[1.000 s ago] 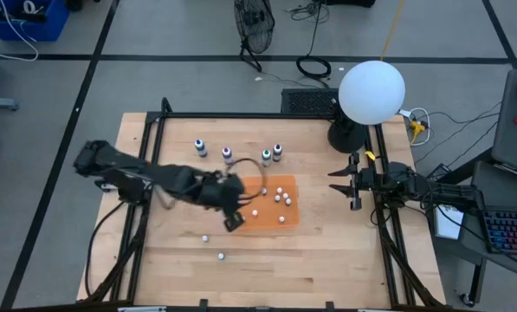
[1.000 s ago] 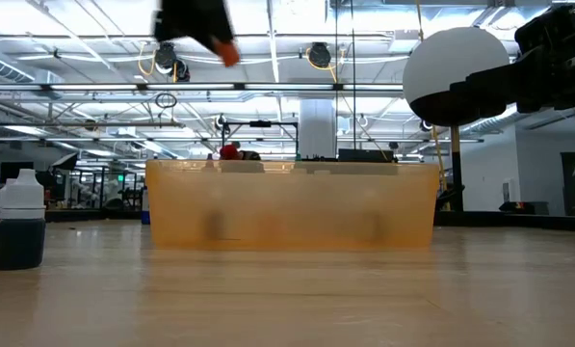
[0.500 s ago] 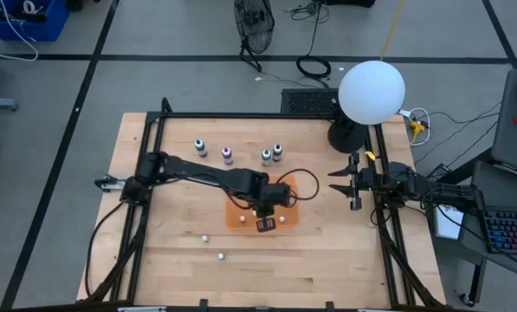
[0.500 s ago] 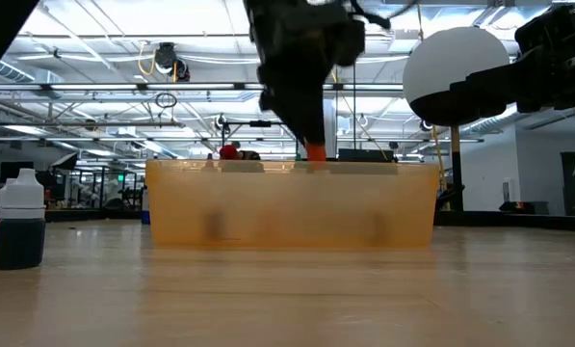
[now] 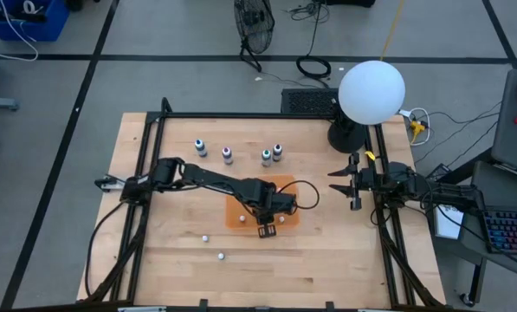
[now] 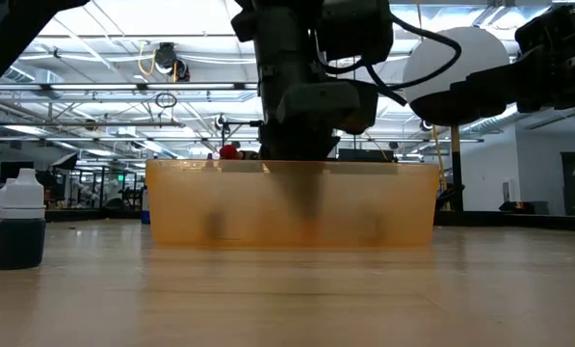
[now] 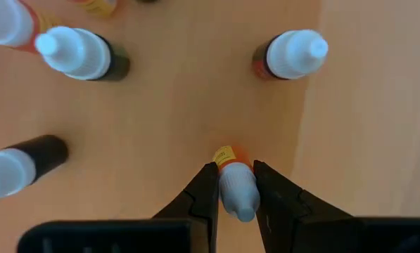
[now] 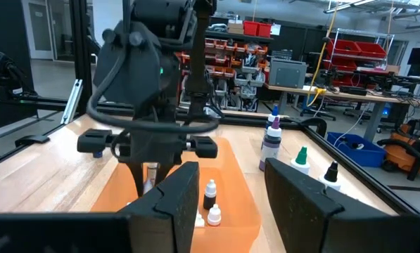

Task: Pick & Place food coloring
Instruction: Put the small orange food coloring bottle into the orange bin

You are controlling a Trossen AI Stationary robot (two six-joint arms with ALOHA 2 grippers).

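one bottle (image 7: pixel 236 188) sits pinched in the left claw (image 7: pixel 236 200) down inside the orange tray (image 5: pixel 241 212), while right of the tray the right claw (image 5: pixel 345 184) waits, fingers apart.

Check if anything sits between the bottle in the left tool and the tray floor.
Nothing visible. The left tool grips the bottle over bare tray floor; the nearest standing bottle is well apart.

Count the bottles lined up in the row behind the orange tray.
4: leftmost bottle, second bottle, then third bottle and rightmost bottle close together. None seems hidden.
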